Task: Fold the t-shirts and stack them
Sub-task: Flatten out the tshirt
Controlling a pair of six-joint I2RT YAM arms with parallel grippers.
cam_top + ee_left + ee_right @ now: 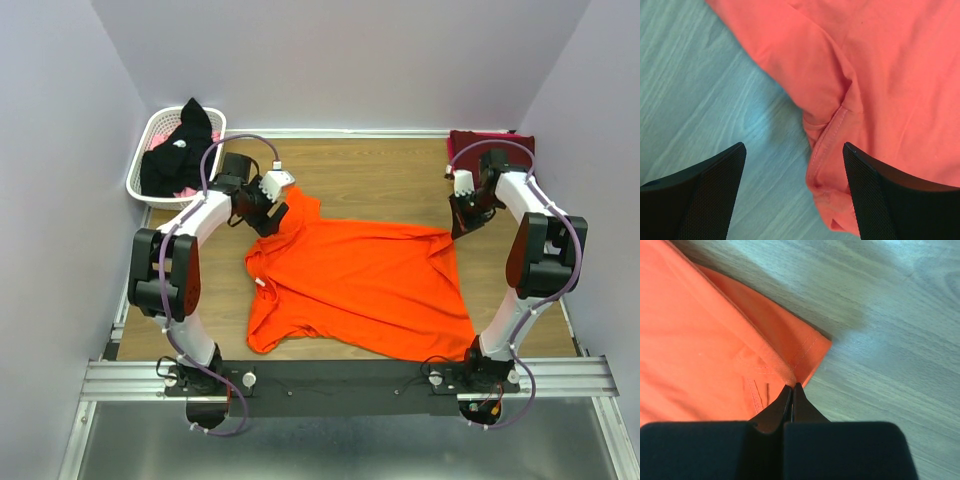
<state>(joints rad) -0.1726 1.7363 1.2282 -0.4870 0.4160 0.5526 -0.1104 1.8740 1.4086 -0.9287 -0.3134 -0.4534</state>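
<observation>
Orange t-shirt [360,285] is lying mostly flat in the middle of the table [390,175], collar to the left and hem to the right. It's a bit rumpled along the near edge.

The right gripper [792,386] is at the far right corner with its jaws pressed together. From the wrist view it looks like the hem corner is pinched right at the tips. The left gripper [794,150] hovers over the far left sleeve, jaws wide open with nothing in them.

My guess is the step is grabbing the far edge at both ends to fold it toward the near side. If so, I'd nudge the left gripper a touch right before closing. One finger is over bare wood, and the sleeve hem only just reaches the gap. Come straight down, straddle the stitched seam and take both layers (a grab on just the lip tends to slip out). Then lift both ends together, low and level, with the cloth lightly taut between them so the fold line lands straight.

The right pinch looks shallow too, so no yanking.

Black t-shirt [178,150] is in the basket [150,135] far left, and the maroon t-shirt [478,140] is far right.
</observation>
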